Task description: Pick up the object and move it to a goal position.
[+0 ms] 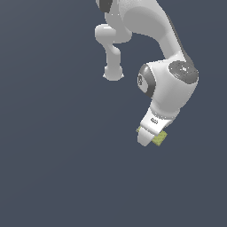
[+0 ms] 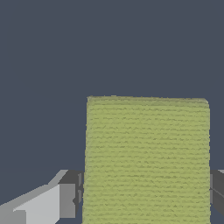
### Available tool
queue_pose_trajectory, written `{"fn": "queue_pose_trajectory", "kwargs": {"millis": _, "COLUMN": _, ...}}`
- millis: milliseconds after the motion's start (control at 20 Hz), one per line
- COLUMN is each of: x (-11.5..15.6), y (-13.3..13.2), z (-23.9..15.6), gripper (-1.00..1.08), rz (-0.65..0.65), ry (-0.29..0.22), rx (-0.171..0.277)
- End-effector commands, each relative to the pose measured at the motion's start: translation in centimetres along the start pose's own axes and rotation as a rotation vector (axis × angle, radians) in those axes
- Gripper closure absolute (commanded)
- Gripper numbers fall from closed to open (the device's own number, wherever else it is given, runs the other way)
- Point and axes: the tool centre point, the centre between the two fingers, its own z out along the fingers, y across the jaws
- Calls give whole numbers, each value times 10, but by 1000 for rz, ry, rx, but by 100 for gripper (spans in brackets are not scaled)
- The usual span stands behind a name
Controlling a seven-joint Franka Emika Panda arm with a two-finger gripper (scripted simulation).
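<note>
We see a white, glossy robot arm [image 1: 170,84] w/ dark grey joint caps bending down over a plain dark slate-blue counter [image 1: 57,168]. At its lower end sits the white tool [image 1: 148,137], and a small flat olive-yellow rectangular block [image 1: 160,138] peeks out on both sides of it, so most of the block is hidden in the exterior view.

In the wrist view the block [image 2: 146,159] fills approx. the lower middle of the pic. Its top is yellow-green w/ fine horizontal ribbing, like a knitted or corrugated texture; edges are straight, corners slightly soft. A grey finger pad [image 2: 70,200] touches one long side and a second dark pad touches the opposite side, so the tool is pinching the block between its two fingers. We can't tell whether the block rests on the counter or is lifted off it.
</note>
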Motion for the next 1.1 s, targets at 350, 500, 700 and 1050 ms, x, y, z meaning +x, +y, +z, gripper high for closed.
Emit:
{"fn": "queue_pose_trajectory", "kwargs": {"millis": 350, "x": 54, "y": -19, "z": -53, "gripper": 108, "rz": 2, "ry": 0, "rx": 0}}
{"fn": "queue_pose_trajectory", "kwargs": {"millis": 500, "x": 64, "y": -22, "z": -63, "gripper": 108, "rz": 2, "ry": 0, "rx": 0}}
{"fn": "queue_pose_trajectory", "kwargs": {"millis": 700, "x": 74, "y": -25, "z": -71, "gripper": 108, "rz": 2, "ry": -1, "rx": 0}}
{"fn": "queue_pose_trajectory", "kwargs": {"millis": 1050, "x": 81, "y": -27, "z": -77, "gripper": 108, "rz": 1, "ry": -1, "rx": 0}}
